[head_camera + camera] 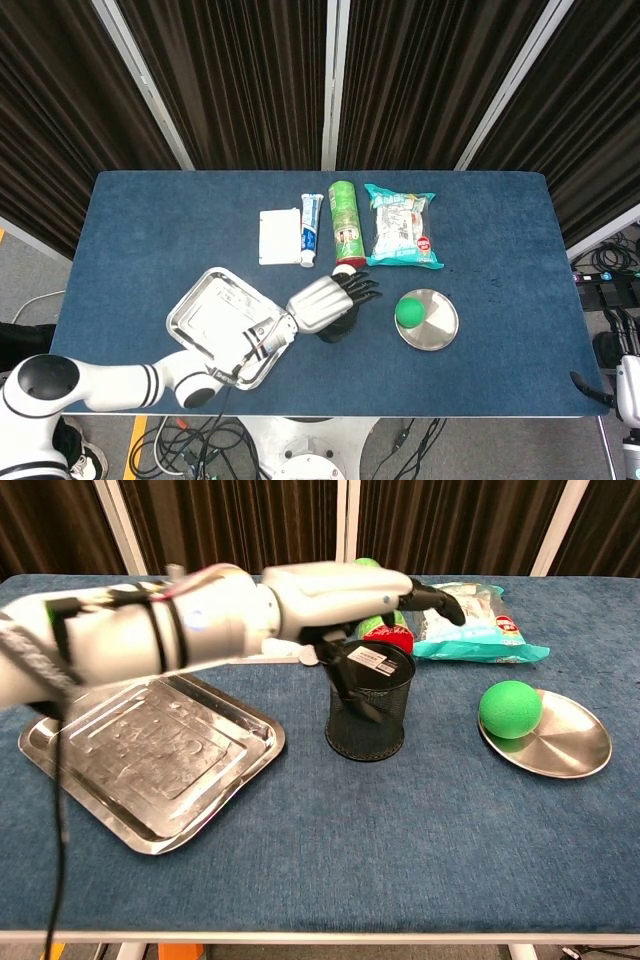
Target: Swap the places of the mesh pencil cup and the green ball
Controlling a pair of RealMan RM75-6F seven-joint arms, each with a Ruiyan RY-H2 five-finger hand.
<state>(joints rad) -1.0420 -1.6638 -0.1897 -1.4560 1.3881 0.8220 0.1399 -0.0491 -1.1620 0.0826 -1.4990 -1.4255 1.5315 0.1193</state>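
Observation:
The black mesh pencil cup point(370, 715) stands upside down on the blue cloth, between the steel tray and the round plate. In the head view only its lower edge point(337, 331) shows under my left hand point(325, 298). My left hand point(345, 590) hovers over the cup's base with its fingers stretched out to the right and nothing in them. Its thumb hangs down by the cup's left side. The green ball point(407, 312) point(510, 709) lies on the left part of the round steel plate point(438, 327) point(572, 748). My right hand is out of the chest view.
A square steel tray point(205, 310) point(150, 750) lies left of the cup, under my left forearm. Behind the cup lie a green can point(345, 220), a toothpaste box point(311, 228), a white box point(277, 236) and a snack bag point(401, 227) point(470, 620).

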